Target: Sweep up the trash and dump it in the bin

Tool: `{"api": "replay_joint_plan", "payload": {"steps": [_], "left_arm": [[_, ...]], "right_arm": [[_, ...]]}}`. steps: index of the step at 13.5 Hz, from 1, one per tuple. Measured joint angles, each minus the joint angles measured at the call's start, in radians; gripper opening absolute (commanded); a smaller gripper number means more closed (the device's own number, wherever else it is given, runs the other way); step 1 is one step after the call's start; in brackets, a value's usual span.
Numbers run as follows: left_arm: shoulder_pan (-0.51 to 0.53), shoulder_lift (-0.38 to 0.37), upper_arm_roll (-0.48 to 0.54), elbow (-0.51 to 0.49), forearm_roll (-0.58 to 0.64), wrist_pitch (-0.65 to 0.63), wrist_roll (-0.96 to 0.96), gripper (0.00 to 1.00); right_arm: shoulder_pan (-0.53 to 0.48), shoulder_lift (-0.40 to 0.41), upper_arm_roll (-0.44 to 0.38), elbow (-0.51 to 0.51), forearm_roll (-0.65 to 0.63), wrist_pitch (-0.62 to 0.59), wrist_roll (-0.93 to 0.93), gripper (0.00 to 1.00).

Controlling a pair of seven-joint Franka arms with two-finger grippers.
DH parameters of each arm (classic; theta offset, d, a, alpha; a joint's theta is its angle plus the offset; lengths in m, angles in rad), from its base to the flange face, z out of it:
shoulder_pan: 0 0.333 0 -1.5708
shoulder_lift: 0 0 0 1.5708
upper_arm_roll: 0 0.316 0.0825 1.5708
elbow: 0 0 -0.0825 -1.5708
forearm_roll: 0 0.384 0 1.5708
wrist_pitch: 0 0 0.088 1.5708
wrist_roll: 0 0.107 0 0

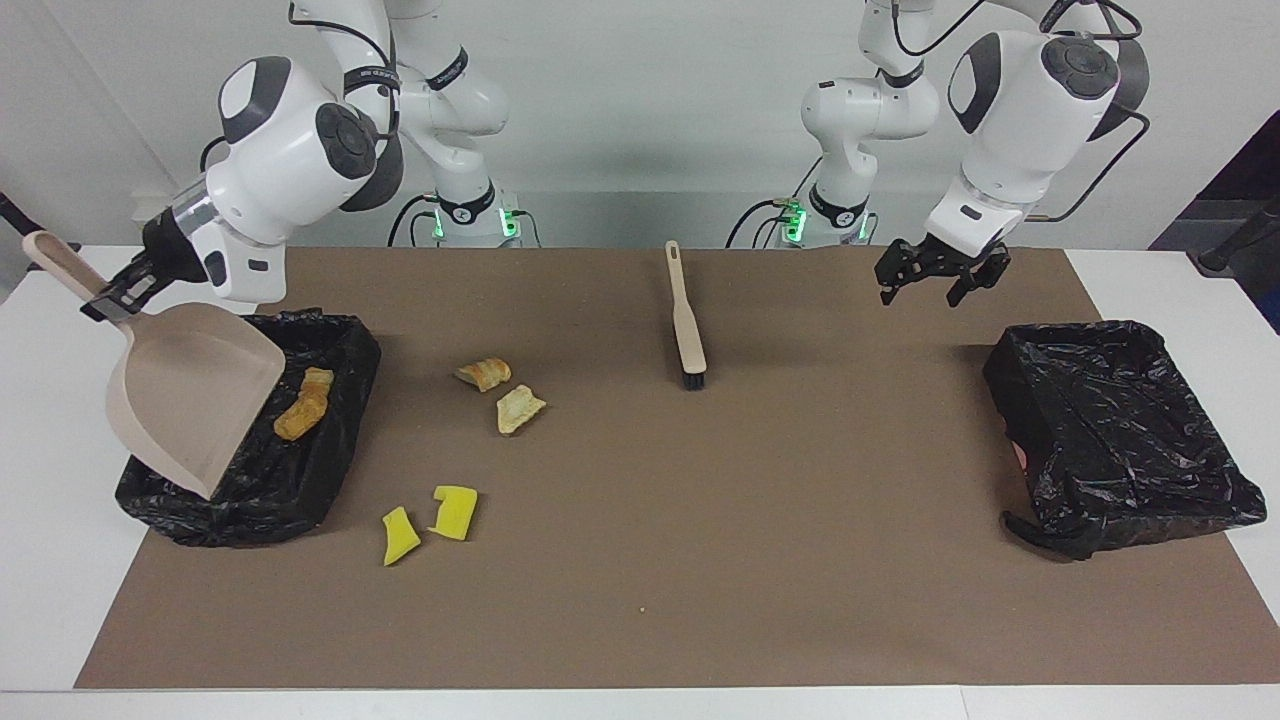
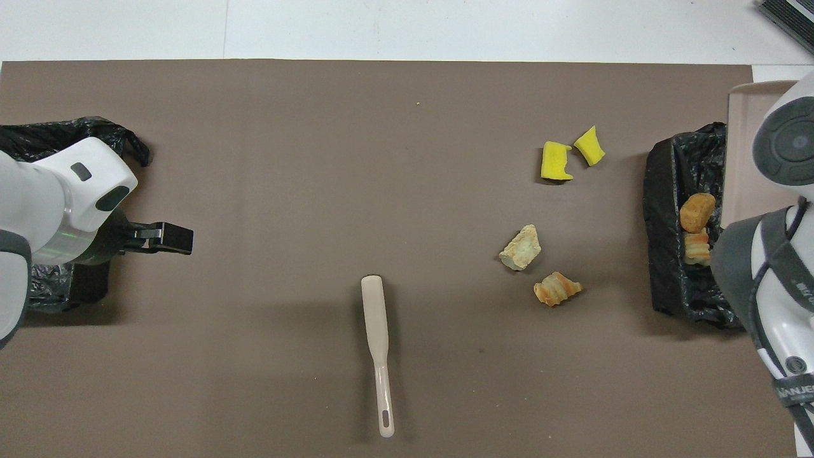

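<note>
Black-lined bins: 2. Your right gripper (image 1: 112, 300), clamped on dustpan (image 1: 190, 395), hangs over bin (image 1: 340, 400) w/ 2 bread lumps (image 1: 303, 405); 4 scraps (image 1: 455, 512) on mat beside. Left gripper (image 1: 940, 280) spread wide by empty bin (image 1: 1120, 430). 1 brush (image 1: 686, 325).

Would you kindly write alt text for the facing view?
The right claw holds a tilted dustpan over a black-lined bin containing scraps. Four scraps and a brush lie on the brown mat; the open left claw waits by a second bin.
</note>
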Motion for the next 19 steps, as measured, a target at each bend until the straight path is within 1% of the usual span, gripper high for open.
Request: {"api": "replay_joint_plan", "payload": {"steps": [3,6,7,9,11,13,15,17,19], "left_arm": [[0.000,0.000,0.000,0.000,0.000,0.000,0.000,1.00],[0.000,-0.001,0.000,0.006,0.000,-0.007,0.000,1.00],[0.000,-0.002,0.000,0.024,0.000,-0.027,0.000,1.00],[0.001,-0.008,0.002,0.088,0.014,-0.095,0.000,1.00],[0.009,-0.015,0.002,0.145,0.090,-0.127,0.000,1.00],[0.014,-0.015,0.004,0.179,0.130,-0.128,0.000,1.00],[0.032,-0.009,0.005,0.185,0.128,-0.105,0.000,1.00],[0.045,-0.001,0.005,0.185,0.119,-0.081,0.000,1.00],[0.046,0.003,0.004,0.185,0.116,-0.078,0.000,1.00]], "right_arm": [[0.032,0.033,0.000,0.040,0.130,-0.017,0.124,0.00],[0.046,0.056,0.001,0.070,0.335,-0.020,0.326,0.00],[0.048,0.061,0.001,0.075,0.388,-0.020,0.383,0.00],[0.063,0.074,0.001,0.093,0.454,-0.019,0.482,0.00],[0.104,0.105,0.003,0.129,0.523,-0.019,0.610,0.00],[0.170,0.159,0.005,0.180,0.555,-0.020,0.788,0.00],[0.235,0.225,0.006,0.243,0.609,-0.020,0.967,0.00],[0.283,0.290,0.006,0.328,0.643,-0.023,1.103,0.00],[0.334,0.362,0.007,0.425,0.656,-0.054,1.222,0.00]]}}
